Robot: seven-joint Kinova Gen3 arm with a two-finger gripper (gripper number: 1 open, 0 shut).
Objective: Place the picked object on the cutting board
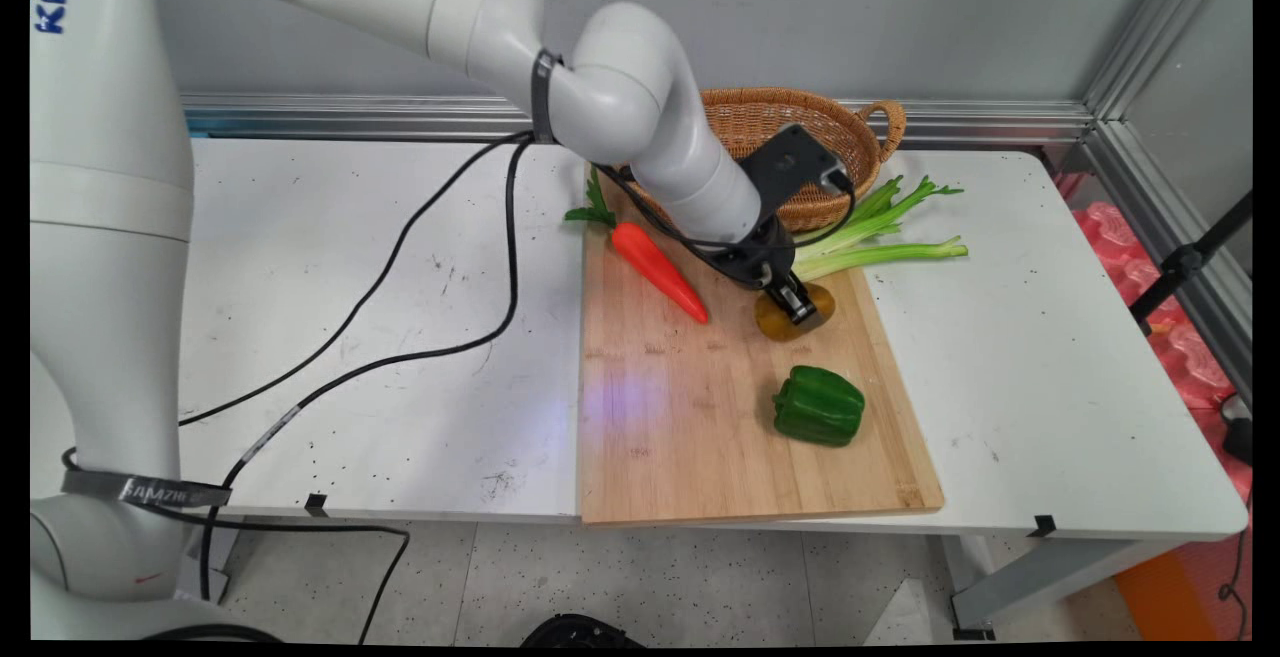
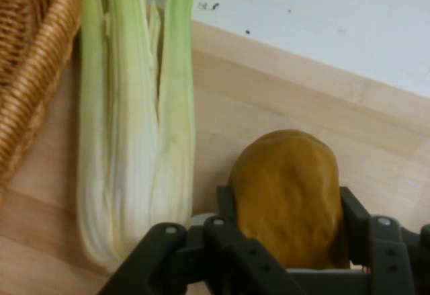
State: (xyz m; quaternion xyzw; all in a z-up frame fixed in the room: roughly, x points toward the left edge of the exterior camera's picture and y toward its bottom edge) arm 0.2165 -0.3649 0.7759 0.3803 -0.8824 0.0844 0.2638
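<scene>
A brown potato [image 1: 790, 320] [image 2: 289, 197] lies on the wooden cutting board [image 1: 690, 417] near its far right side. My gripper [image 1: 797, 305] [image 2: 287, 204] is down on it, with a finger on each side of the potato, shut on it. Pale green celery [image 1: 875, 237] [image 2: 134, 140] lies just beyond the potato, its cut end next to my fingers. An orange carrot [image 1: 658, 269] lies to the left of the gripper, and a green bell pepper [image 1: 819, 405] sits nearer on the board.
A wicker basket [image 1: 860, 142] [image 2: 30, 60] stands behind the board, partly hidden by the arm. Black cables [image 1: 400, 267] trail over the white table [image 1: 1050, 367] on the left. A metal rail runs along the wall at the back.
</scene>
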